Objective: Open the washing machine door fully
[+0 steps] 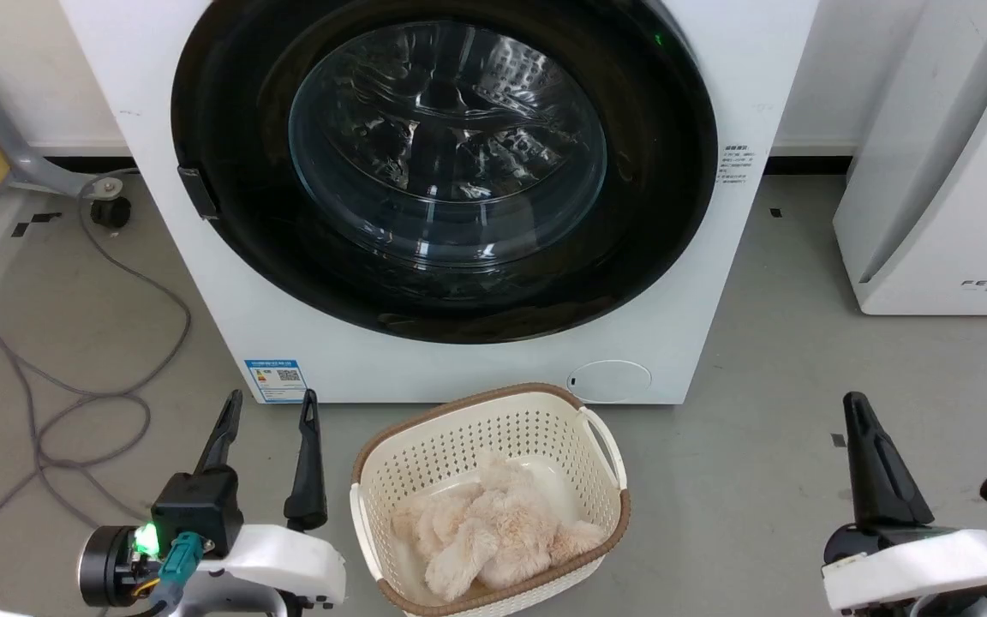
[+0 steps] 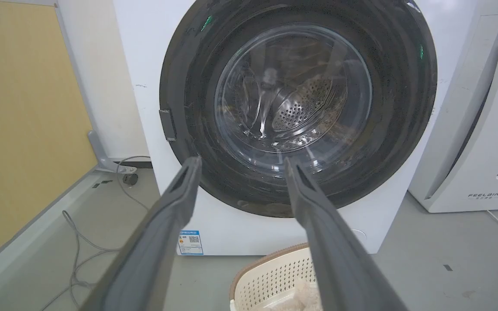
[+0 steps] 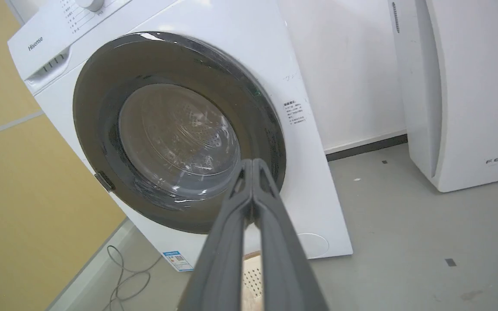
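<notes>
- head view: washing machine door [image 1: 446,171] fills the upper middle, shut flush on the white washer [image 1: 348,373]. opening not started.
- left gripper [image 1: 272,398] is at lower left, fingers spread, holding nothing, well short of the door. looks parked.
- right gripper [image 1: 858,407] is at lower right, fingers pressed together, empty.
- basket [image 1: 545,396] with a fluffy cloth [image 1: 493,523] sits on the floor at bottom middle, just in front of the washer. likely staged for loading.
- left wrist view: the spread fingers frame the door's lower half. small tab [image 2: 167,125] on its left edge; handle or hinge, can't tell.
- right wrist view: the closed fingers aim at the door's lower right rim, apart from it. my guess: pinched into one thin tip to hook the rim and pull.
</notes>
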